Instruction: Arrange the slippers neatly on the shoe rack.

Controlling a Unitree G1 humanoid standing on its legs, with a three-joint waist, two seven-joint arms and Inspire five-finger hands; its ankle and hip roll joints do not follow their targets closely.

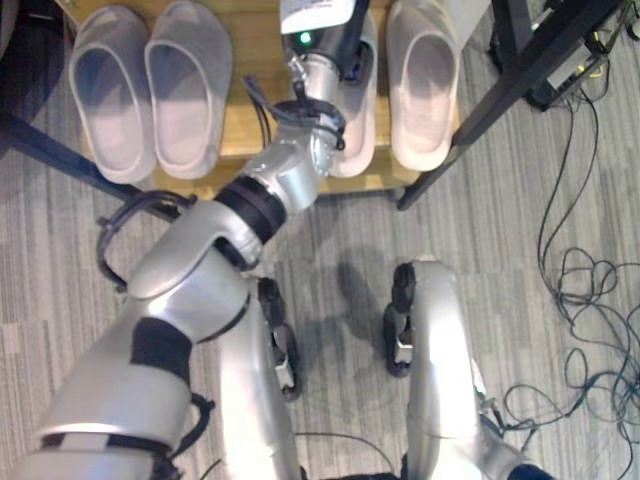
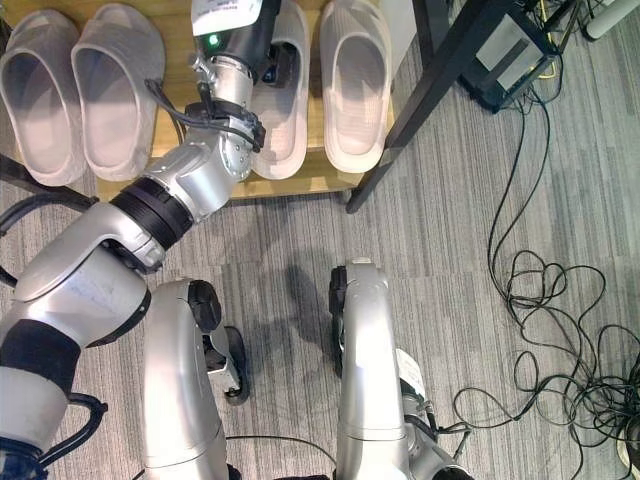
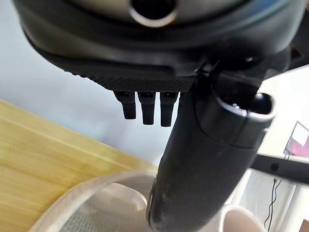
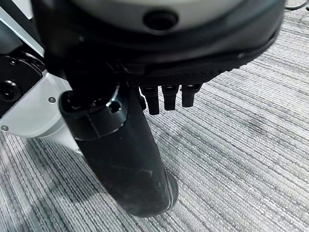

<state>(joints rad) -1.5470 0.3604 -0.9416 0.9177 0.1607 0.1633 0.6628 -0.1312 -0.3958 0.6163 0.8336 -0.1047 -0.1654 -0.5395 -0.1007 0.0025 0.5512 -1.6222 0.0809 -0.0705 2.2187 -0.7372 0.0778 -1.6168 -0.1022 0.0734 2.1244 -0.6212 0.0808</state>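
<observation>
A wooden shoe rack [image 1: 250, 110] holds two grey slippers [image 1: 110, 95] [image 1: 190, 85] side by side on its left part. Two pale pink slippers lie on its right part, one in full sight [image 1: 425, 85] and one [image 1: 362, 130] partly under my left hand [image 1: 335, 45]. In the left wrist view the fingers [image 3: 147, 108] stand straight and the thumb [image 3: 203, 159] reaches over that slipper's rim [image 3: 96, 208], so the hand is open. My right hand [image 4: 164, 96] hangs open above the grey carpet, holding nothing.
A black slanted frame leg [image 1: 520, 70] stands just right of the rack, and another dark bar [image 1: 50, 155] runs at its left. Loose cables [image 1: 590, 290] lie on the carpet to the right.
</observation>
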